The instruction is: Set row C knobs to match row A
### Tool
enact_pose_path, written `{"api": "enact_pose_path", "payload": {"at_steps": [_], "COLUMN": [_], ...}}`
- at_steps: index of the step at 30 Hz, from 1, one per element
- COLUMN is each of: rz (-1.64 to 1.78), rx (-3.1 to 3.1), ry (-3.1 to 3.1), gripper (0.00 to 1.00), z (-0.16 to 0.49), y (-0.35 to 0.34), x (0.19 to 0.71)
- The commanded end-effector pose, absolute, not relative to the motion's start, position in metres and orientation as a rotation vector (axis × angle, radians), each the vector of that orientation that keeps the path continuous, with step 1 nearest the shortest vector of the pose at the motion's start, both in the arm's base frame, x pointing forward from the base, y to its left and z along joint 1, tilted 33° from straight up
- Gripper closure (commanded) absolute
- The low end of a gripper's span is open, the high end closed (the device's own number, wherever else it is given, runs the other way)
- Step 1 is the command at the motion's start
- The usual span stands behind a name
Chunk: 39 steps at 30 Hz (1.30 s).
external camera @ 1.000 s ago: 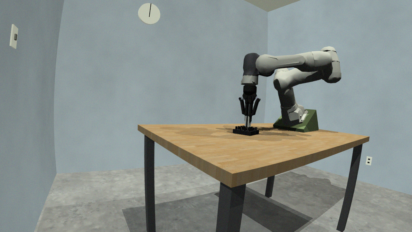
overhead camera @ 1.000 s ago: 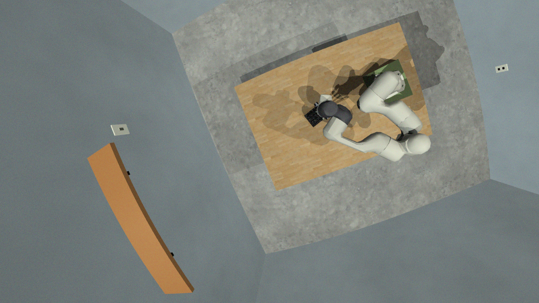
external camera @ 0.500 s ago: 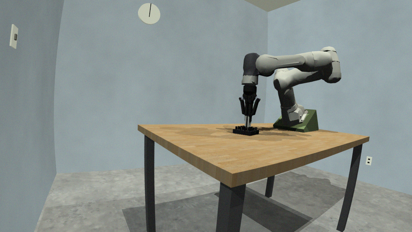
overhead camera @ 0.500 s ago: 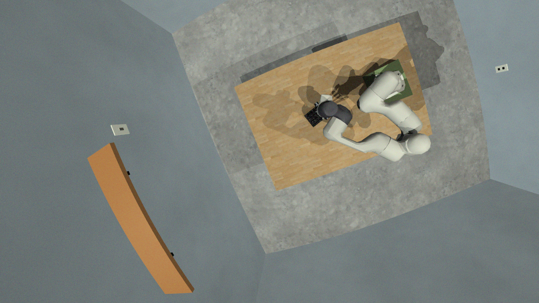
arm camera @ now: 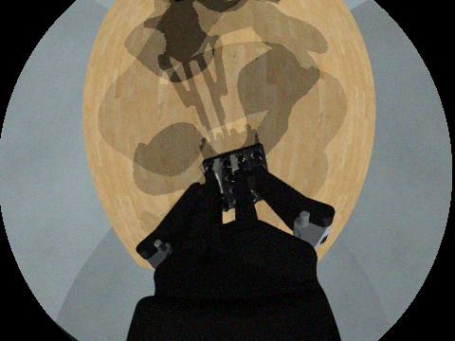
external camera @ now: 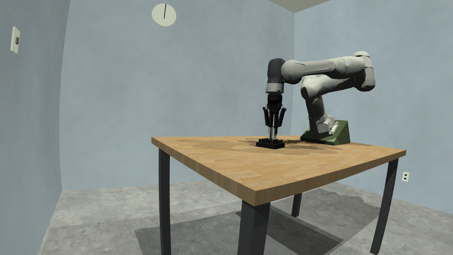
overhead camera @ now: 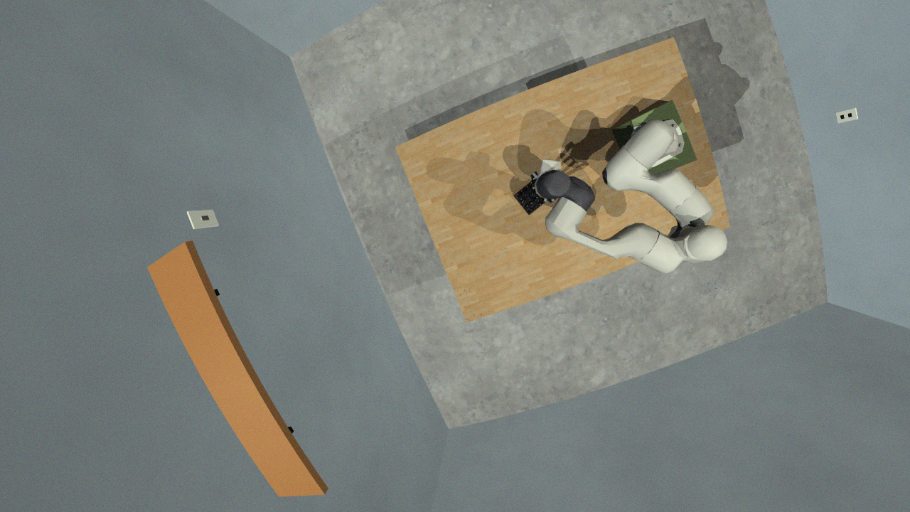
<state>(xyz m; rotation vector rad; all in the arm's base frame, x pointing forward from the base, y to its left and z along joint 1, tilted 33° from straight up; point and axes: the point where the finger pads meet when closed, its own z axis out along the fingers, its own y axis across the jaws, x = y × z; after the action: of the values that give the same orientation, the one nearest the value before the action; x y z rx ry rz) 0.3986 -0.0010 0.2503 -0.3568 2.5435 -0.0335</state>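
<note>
The small black knob box (external camera: 270, 143) stands on the wooden table near its middle. It also shows in the top view (overhead camera: 529, 197), partly under my wrist, and in the wrist view (arm camera: 235, 172) between my fingers. My gripper (external camera: 273, 136) points straight down with its fingertips at knob height over the box. In the wrist view the fingers (arm camera: 239, 196) stand narrowly apart, one on each side of one knob. The fingers have a slight gap and do not seem to clamp it. The knob names and marks are too small to read.
The arm's green base (external camera: 327, 133) stands at the table's far right edge, behind the box. The arm's elbow reaches high to the right. The table edges lie well away from the box on all sides.
</note>
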Motion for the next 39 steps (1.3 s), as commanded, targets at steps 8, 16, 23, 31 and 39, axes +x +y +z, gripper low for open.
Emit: {"api": "enact_pose_path", "payload": {"at_steps": [8,16,23,31,39], "rz": [-0.034,-0.034,-0.034,-0.034,-0.034], "rx": [-0.347,-0.347,-0.347,-0.347,-0.347], "ry": [2.544,2.544,2.544,2.544,2.544], "gripper": [0.88,0.88,0.88,0.88,0.88], "z": [0.25,0.255,0.266,0.281,0.282], "y": [-0.002,-0.002,-0.003,-0.004,-0.004], "x": [0.399,0.396,0.389,0.379,0.378]}}
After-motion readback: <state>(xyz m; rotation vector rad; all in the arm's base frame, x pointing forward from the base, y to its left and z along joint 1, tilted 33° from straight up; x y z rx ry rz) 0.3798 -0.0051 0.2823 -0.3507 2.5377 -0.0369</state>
